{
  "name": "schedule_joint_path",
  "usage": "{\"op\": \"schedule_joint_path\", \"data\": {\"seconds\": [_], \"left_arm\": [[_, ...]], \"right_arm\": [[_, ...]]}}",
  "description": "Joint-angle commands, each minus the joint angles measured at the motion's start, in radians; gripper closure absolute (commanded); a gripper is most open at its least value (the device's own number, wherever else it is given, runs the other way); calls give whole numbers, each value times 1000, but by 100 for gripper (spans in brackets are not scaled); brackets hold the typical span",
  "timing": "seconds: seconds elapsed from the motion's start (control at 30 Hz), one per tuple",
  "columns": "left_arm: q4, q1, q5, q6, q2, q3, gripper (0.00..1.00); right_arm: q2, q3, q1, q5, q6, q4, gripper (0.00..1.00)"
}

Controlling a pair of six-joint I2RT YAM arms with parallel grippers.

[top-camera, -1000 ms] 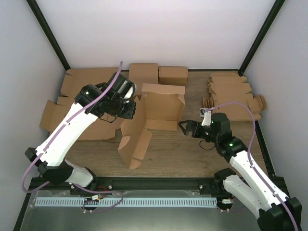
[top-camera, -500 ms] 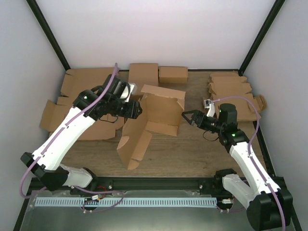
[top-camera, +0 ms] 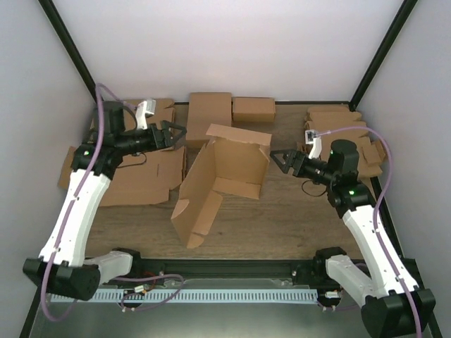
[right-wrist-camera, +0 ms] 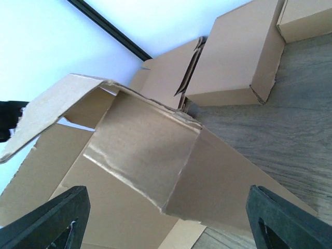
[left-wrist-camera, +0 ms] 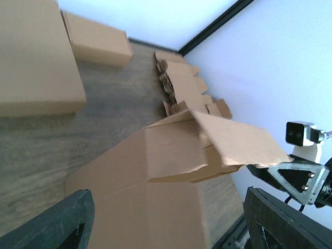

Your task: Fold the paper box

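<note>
The paper box (top-camera: 227, 174) stands half folded in the middle of the table, its rear wall and left side raised and a long flap lying toward the front. My left gripper (top-camera: 177, 134) hovers open a short way left of the box, touching nothing. In the left wrist view its dark fingers (left-wrist-camera: 59, 223) frame the box (left-wrist-camera: 155, 176) from a distance. My right gripper (top-camera: 281, 159) is open just beyond the box's right corner, not touching it. The right wrist view shows the box's raised wall (right-wrist-camera: 145, 150) ahead of the spread fingers (right-wrist-camera: 290, 218).
Two closed cardboard boxes (top-camera: 209, 110) (top-camera: 254, 109) sit at the back. Stacks of small notched blanks (top-camera: 338, 134) lie at the back right, under the right arm. Flat cardboard sheets (top-camera: 137, 179) cover the left side. Black frame posts stand at the corners.
My left gripper has opened, let go of the box's left wall and drawn back to the left. My right gripper has risen and moved toward the box's right corner.
</note>
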Motion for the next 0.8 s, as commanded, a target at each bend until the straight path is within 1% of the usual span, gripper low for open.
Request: {"op": "schedule_joint_path", "data": {"seconds": [0.0,0.07,0.33,0.53,0.77], "left_arm": [[152,38,202,-22,73,-114,16],[223,38,223,-34,88,-153,14],[404,24,304,-66,173,-224,13],[446,-23,310,-59,254,-220,14],[432,-64,304,-36,328,-207,17]], "right_arm": [[50,63,-11,-8,-31,-34,14],[84,79,-12,-21,-34,-30,14],[153,89,-11,-47,-35,22,16],[178,60,-11,-65,-40,36,16],[208,51,-11,-85,-58,31,17]]}}
